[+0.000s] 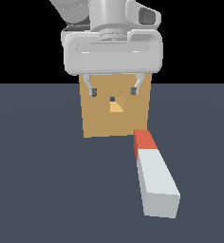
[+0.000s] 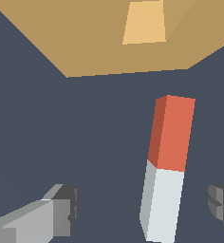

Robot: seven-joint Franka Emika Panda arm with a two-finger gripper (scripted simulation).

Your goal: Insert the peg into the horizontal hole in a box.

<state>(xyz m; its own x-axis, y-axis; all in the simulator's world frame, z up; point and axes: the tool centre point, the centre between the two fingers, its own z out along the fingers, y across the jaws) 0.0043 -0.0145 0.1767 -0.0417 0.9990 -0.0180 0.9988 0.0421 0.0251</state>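
The peg (image 1: 154, 173) lies flat on the dark floor, pale grey-white with its red end (image 1: 144, 140) pointing toward the box. The tan box (image 1: 99, 121) stands behind it, with a small square hole (image 1: 116, 105) in the centre of its face, dark with an orange patch. My gripper (image 1: 113, 90) hangs open and empty above the floor in front of the box's upper face, well above the peg. In the wrist view the peg (image 2: 165, 171) lies between my two fingertips (image 2: 61, 209), nearer the other fingertip, and the box (image 2: 85, 38) with its hole (image 2: 144, 23) lies beyond.
The dark grey floor (image 1: 47, 190) spreads flat around the box and peg. A black background rises behind the floor's far edge.
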